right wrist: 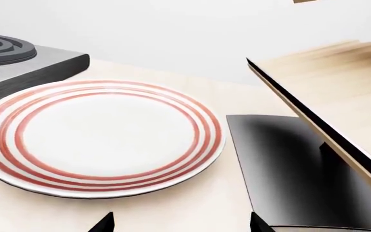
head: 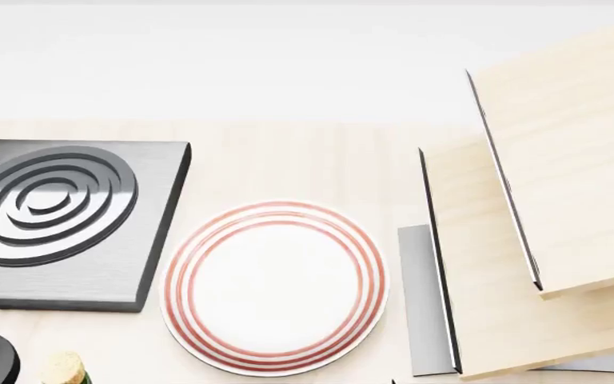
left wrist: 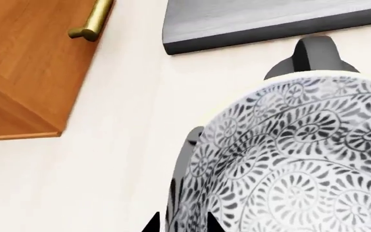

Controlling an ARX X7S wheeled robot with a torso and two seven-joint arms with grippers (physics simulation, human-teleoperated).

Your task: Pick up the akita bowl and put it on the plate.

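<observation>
Head view, plate bare between burner and tilted wooden boards, left jaws clamped on akita bowl, right jaws apart.

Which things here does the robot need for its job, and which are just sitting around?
For the job:
- akita bowl, pinched at its rim by the left gripper
- plate, nothing on it yet

Just sitting around:
- dark square burner
- wooden cabinet with brass handle
- pale wooden rack
</observation>
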